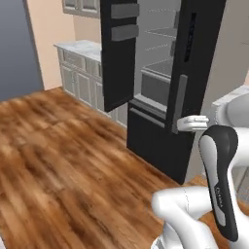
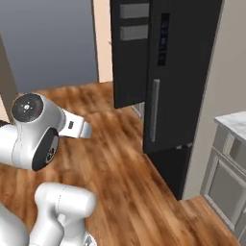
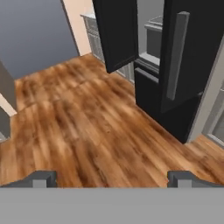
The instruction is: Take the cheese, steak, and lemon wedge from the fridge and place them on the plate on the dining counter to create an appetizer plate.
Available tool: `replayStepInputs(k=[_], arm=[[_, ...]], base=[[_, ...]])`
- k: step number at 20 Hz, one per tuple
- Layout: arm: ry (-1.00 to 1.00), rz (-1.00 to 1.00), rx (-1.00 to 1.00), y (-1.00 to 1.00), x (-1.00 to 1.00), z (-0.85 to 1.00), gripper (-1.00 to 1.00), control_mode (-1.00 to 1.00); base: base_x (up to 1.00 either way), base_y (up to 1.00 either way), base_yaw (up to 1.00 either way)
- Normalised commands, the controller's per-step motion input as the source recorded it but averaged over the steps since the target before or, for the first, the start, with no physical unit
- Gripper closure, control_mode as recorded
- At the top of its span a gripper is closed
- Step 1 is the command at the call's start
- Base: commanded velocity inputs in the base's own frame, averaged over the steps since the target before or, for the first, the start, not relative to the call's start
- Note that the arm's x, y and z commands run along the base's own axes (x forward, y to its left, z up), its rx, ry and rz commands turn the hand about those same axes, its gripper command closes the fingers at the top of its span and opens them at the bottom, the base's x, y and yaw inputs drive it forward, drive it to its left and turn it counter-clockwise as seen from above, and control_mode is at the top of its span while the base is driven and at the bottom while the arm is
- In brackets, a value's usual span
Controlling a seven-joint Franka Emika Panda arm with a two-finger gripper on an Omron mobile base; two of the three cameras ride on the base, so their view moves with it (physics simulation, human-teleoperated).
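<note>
The fridge (image 1: 160,73) is seen ahead with its left door swung wide and the right door open too, so the grey shelves are exposed for reaching in. No cheese, steak or lemon wedge can be made out on them from here. The claw (image 3: 112,178) is held spread wide and empty above the wooden floor (image 3: 87,131), well apart from the fridge, presumably readied for an approach.

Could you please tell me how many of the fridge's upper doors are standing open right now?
2: the left door of the fridge is swung wide open, showing grey shelves. The right door, with its grey handle, is open too.
</note>
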Motion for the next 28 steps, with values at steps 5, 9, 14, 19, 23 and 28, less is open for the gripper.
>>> replayStepInputs(k=[5,9,14,19,23,28], arm=[[0.00,0.00,0.00,0.00,0.00,0.00,-1.00,1.00],[0.00,0.00,0.00,0.00,0.00,0.00,-1.00,1.00],[0.00,0.00,0.00,0.00,0.00,0.00,-1.00,1.00],[0.00,0.00,0.00,0.00,0.00,0.00,-1.00,1.00],[0.00,0.00,0.00,0.00,0.00,0.00,-1.00,1.00],[0.00,0.00,0.00,0.00,0.00,0.00,-1.00,1.00]], base=[[0.98,0.73,-0.45],[0.76,0.76,-0.46],[0.74,0.73,-0.49],[0.58,0.44,-0.49],[0.42,0.21,-0.49],[0.42,0.44,-0.44]])
